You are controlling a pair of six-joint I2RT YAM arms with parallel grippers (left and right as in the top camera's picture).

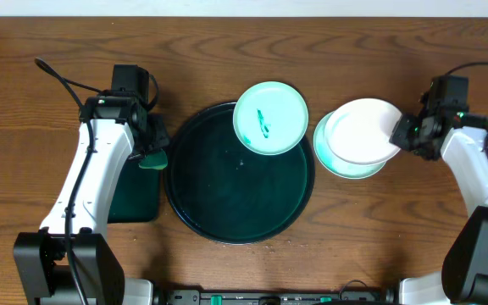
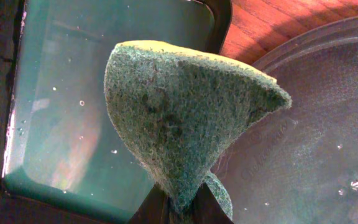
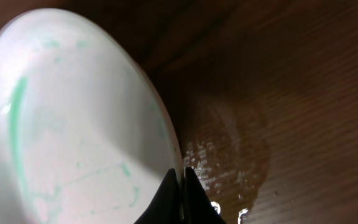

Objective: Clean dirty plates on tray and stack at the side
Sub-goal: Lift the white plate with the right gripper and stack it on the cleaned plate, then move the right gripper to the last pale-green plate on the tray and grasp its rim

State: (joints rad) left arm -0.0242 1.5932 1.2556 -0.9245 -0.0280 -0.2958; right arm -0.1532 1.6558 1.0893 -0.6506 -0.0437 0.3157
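Note:
The large round black tray (image 1: 227, 199) lies in the middle of the table. A mint-green plate (image 1: 270, 117) with a green smear rests on the tray's upper right rim. Right of the tray a white plate (image 1: 361, 131) sits over another mint-green plate (image 1: 333, 161). My right gripper (image 1: 402, 131) is shut on the white plate's right rim; the right wrist view shows the plate (image 3: 73, 124) with faint green streaks pinched in the jaws (image 3: 183, 199). My left gripper (image 1: 152, 151) is shut on a green sponge (image 2: 179, 118) by the tray's left rim (image 2: 316, 137).
A rectangular dark green tray (image 1: 134, 193) holding water (image 2: 98, 93) lies left of the round tray, under my left arm. Wet patches (image 3: 229, 168) glisten on the wooden table below the white plate. Cables run at the far left and far right.

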